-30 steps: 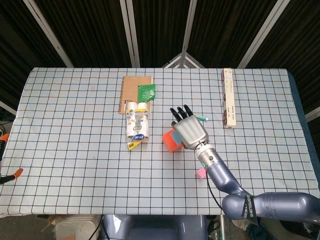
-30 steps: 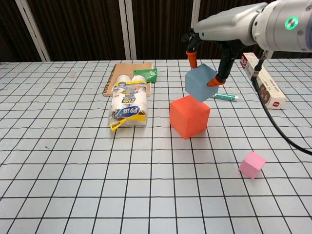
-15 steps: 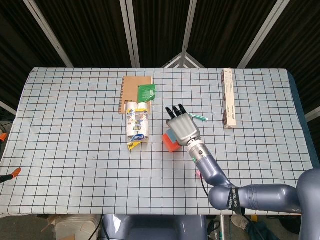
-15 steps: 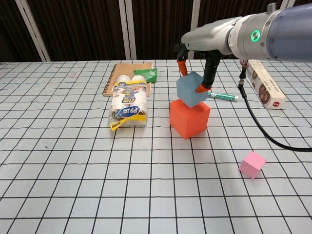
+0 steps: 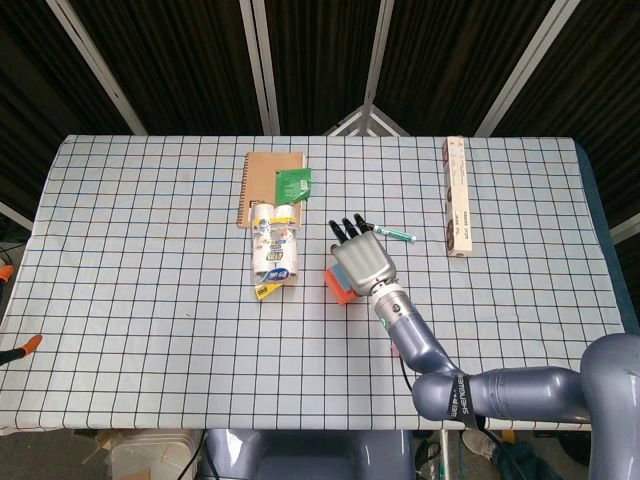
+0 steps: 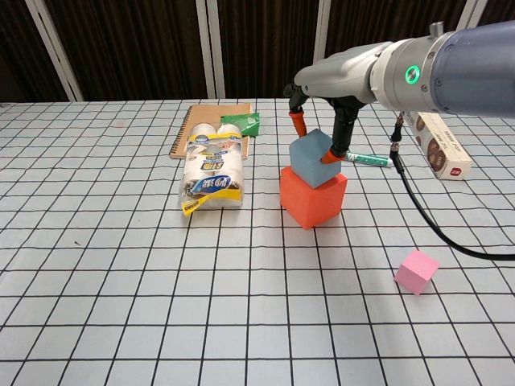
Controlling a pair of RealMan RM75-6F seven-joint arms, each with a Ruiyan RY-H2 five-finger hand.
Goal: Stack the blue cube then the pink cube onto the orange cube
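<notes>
The right hand [image 6: 315,133] has carried the small blue foam cube [image 6: 312,158] leftward and down since the earlier frames, so it now sits on the top face of the larger orange cube [image 6: 314,198] at frame centre, slightly tilted, where before it hung clear above and to the right. Orange-tipped fingers [image 6: 329,155] still pinch the blue cube on both sides; release looks like the next step. The small pink cube [image 6: 417,271] waits on the checked table [image 6: 121,305] at lower right, well apart. The left hand is out of sight but for its fingers at the left edge of the head view.
</notes>
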